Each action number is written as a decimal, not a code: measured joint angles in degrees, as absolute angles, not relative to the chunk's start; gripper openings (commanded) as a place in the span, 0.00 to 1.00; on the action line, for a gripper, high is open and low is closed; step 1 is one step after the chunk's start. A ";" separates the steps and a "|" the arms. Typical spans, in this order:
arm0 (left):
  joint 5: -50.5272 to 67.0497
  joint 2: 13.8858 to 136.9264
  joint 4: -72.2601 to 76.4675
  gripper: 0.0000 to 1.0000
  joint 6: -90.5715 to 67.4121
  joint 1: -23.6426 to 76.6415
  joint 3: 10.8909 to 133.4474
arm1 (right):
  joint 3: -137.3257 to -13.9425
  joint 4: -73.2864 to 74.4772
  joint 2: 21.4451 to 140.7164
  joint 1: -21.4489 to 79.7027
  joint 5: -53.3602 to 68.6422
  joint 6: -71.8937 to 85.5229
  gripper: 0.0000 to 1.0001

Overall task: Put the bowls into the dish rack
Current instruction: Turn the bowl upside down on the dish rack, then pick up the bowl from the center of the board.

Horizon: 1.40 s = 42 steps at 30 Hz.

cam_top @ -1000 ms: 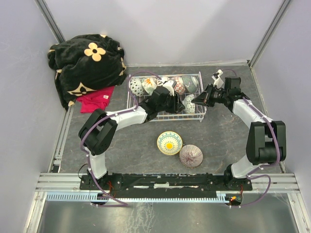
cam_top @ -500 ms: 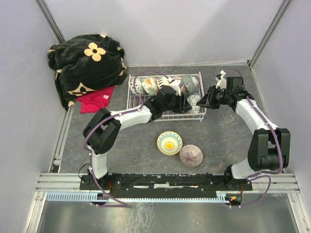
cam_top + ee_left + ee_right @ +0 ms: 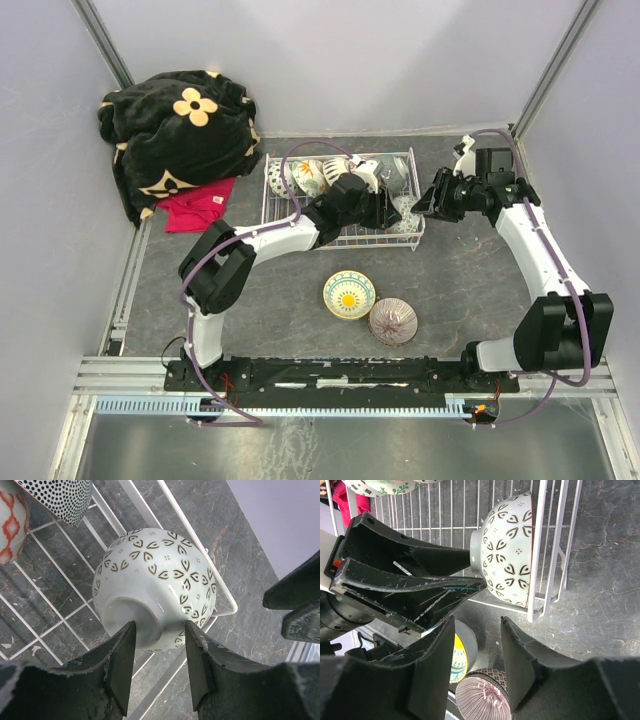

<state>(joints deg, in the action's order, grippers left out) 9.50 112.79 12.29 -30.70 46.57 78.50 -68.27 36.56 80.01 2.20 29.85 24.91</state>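
The left pincer (image 3: 159, 627) has its fingers apart, one on each side of the foot of a white leaf bowl (image 3: 155, 575). It does not seem to squeeze it. That bowl lies on its side in the near right corner of the dish rack (image 3: 283, 208), leaning on the low end wires.

If the left pincer pushes or twists, I think the bowl could roll, flop down flat, or tip over the low side onto the bench (image 3: 470, 290). The right pincer (image 3: 477, 625) is apart too and holds nothing. It hangs just outside that end of the rack, so the two pincers could bump. The left arm lies across the rack and could knock the other bowls there.

A yellow sun bowl (image 3: 349, 294) and a purple striped bowl (image 3: 393, 320) wait on the bench.
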 measured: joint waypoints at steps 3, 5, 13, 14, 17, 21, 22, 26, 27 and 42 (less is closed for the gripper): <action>9.37 112.79 12.29 0.54 -30.70 46.57 78.50 | -68.47 37.98 78.78 2.20 29.61 24.56 0.50; 9.23 112.66 12.29 0.58 -30.70 46.59 78.50 | -68.47 39.07 77.71 2.20 29.41 24.53 0.52; 6.79 102.39 7.38 0.72 -29.02 47.16 76.51 | -65.93 41.98 67.31 3.51 27.46 24.75 0.55; 5.98 99.72 6.35 0.73 -28.71 47.22 76.49 | -65.84 42.59 66.30 4.56 26.87 24.80 0.55; 3.73 91.26 3.90 0.77 -27.86 47.20 76.47 | -65.84 43.83 64.84 9.41 25.65 24.93 0.54; 0.58 81.38 -0.69 0.83 -27.27 46.65 76.51 | -65.71 45.34 64.49 16.99 22.68 25.96 0.54; -0.08 79.46 -2.42 0.86 -27.24 46.44 76.51 | -65.54 45.47 64.40 19.07 22.02 26.20 0.54; -2.15 73.17 -9.67 1.00 -27.18 45.21 75.02 | -62.63 46.13 62.46 29.95 17.80 27.55 0.52; -2.81 71.31 -11.42 0.99 -27.18 44.95 73.69 | -61.82 46.35 61.95 31.92 16.88 27.86 0.52; -8.80 51.57 -31.66 0.99 -27.31 44.42 58.85 | -51.42 54.06 62.65 69.73 -5.56 40.25 0.49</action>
<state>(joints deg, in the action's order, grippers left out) -8.80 51.57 -31.66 -27.31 44.42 58.85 -51.42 54.06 62.65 69.73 -5.56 40.25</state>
